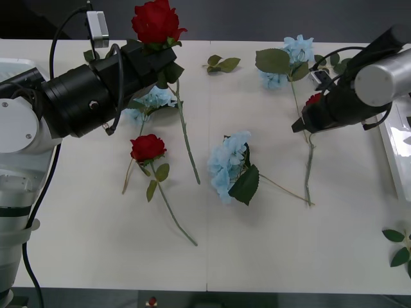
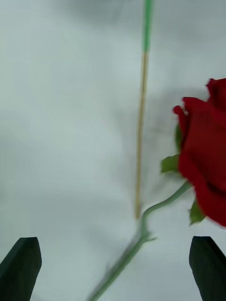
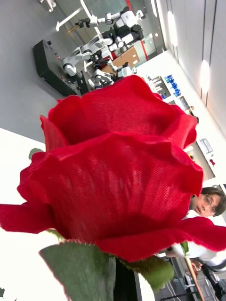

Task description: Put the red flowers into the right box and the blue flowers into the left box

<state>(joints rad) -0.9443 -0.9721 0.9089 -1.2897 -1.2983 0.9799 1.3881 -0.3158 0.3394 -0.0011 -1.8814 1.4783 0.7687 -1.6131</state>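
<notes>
My left gripper (image 1: 158, 59) is raised over the table's far left and shut on the stem of a red rose (image 1: 156, 22), whose bloom (image 3: 117, 188) sits right in front of the left wrist camera. A second red rose (image 1: 148, 147) lies on the table left of centre. A third red rose (image 1: 313, 99) lies at the right, and my right gripper (image 1: 303, 124) hovers open just above it, black fingers (image 2: 21, 268) spread on either side of its stem. Blue hydrangeas lie at the far right (image 1: 297, 48), under my left arm (image 1: 154, 99) and at centre (image 1: 228, 163). The right box (image 1: 395, 154) shows its rim at the right edge.
Loose green leaf sprigs lie at the far middle (image 1: 221, 63) and near the front right corner (image 1: 398, 247). A tan hydrangea stem (image 2: 140, 131) lies beside the rose under my right gripper. A white corner (image 1: 13, 64) shows behind my left arm. The table's front edge is mostly open.
</notes>
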